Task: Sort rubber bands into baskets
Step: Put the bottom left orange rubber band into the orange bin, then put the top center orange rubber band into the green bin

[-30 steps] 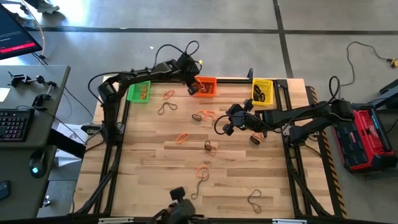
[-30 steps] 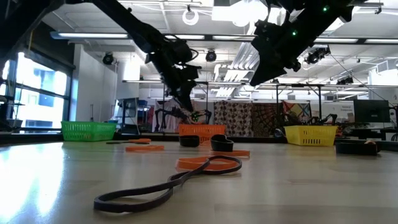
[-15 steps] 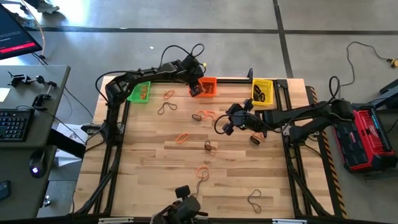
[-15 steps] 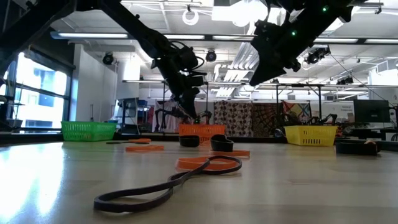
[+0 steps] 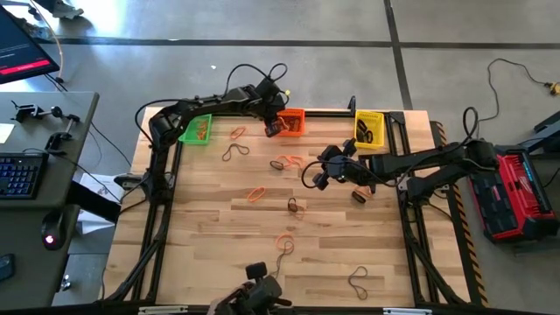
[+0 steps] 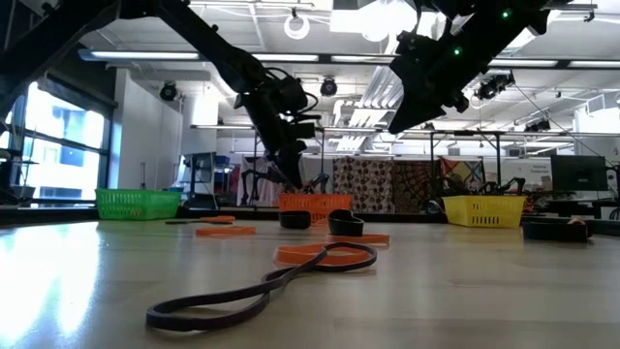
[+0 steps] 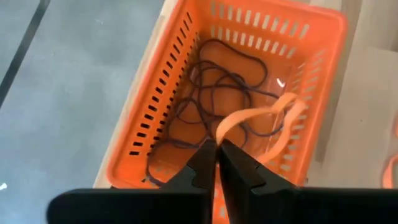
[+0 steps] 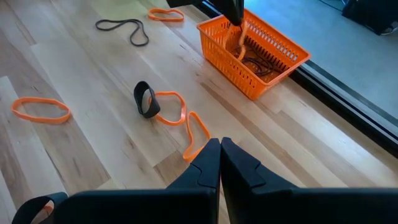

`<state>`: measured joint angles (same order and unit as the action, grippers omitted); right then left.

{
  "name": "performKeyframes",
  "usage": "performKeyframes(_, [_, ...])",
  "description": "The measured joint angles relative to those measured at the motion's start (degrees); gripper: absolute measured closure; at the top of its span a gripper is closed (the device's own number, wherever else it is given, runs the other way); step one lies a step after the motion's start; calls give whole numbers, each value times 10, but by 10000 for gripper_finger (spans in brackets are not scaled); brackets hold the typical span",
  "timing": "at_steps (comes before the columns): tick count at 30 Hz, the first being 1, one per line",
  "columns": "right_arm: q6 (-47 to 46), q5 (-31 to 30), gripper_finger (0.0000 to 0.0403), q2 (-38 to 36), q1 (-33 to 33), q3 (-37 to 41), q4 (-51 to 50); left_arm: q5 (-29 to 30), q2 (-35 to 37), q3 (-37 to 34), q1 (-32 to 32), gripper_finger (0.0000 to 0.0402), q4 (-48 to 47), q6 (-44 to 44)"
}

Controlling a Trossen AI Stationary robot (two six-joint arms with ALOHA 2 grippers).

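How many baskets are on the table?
3, along the far edge: green basket toward the left, orange basket in the middle under the left tool, yellow basket toward the right.

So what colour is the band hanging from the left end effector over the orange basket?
Orange band, pinched by the left end effector above the orange basket; clearest in the left wrist view.

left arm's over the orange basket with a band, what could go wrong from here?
1. The left gripper pinches an orange rubber band that loops down into the orange basket; on release it may cling to a finger and be dragged back out.
2. The gripper hangs close to the basket wall, so a careless retreat might nudge or tip it.
3. Dark bands already lie tangled inside; the orange one could snag them.
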<state>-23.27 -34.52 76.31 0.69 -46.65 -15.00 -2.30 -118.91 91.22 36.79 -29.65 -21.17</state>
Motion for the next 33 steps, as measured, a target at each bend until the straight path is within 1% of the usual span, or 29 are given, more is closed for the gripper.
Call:
performKeyframes(8, [8,0,403,0,0,0,0,2,0,0,-6,322,1,-6])
performKeyframes(12, [8,0,403,0,0,0,0,-2,12,-1,-10,310,2,-18])
performKeyframes(16, [8,0,403,0,0,0,-1,-41,26,-5,-16,320,13,-16])
performKeyframes(20, [8,0,403,0,0,0,-1,-80,27,-5,-24,347,26,-3])
performKeyframes(27, [13,0,403,0,0,0,-2,-83,27,-5,-46,392,72,0])
performKeyframes(33, [19,0,403,0,0,0,-1,-84,27,-5,-55,401,123,15])
